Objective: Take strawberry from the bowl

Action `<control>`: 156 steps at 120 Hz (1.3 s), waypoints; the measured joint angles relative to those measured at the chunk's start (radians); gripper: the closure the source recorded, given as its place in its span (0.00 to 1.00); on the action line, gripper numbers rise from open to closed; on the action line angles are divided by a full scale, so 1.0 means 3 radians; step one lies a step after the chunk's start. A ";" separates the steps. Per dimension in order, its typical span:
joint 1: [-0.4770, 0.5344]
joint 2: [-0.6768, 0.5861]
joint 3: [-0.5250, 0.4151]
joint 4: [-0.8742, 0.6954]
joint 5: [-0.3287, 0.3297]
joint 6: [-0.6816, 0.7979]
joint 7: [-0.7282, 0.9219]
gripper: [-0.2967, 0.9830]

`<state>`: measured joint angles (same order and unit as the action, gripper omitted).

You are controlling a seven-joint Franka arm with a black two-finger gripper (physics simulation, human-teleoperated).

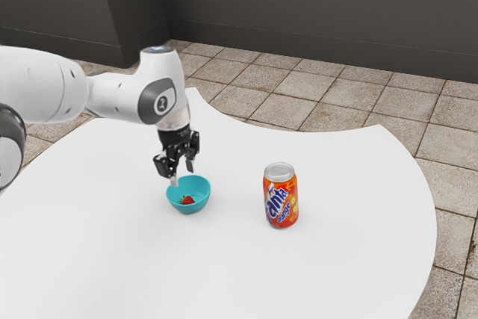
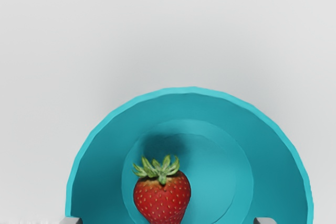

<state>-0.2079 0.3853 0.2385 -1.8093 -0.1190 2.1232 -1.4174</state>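
Red strawberry [image 2: 162, 198] lies below the spread gripper [image 1: 182, 175].

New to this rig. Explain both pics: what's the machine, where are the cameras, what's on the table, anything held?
The machine is a single white robot arm, drawn by a simulator. The exterior view comes from a camera at the arm's side; the arm enters from that view's left. The wrist view comes from a camera on the arm's hand, looking down.

On the white table stand a turquoise bowl and an upright orange soda can. A red strawberry with green leaves lies inside the bowl.

Nothing is held: the black gripper is open above the bowl, its two fingers apart.
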 joint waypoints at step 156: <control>-0.0004 0.0315 0.0003 -0.0020 -0.0138 0.0209 -0.0852 0.51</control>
<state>-0.2092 0.4797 0.2395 -1.8154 -0.1603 2.1858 -1.6730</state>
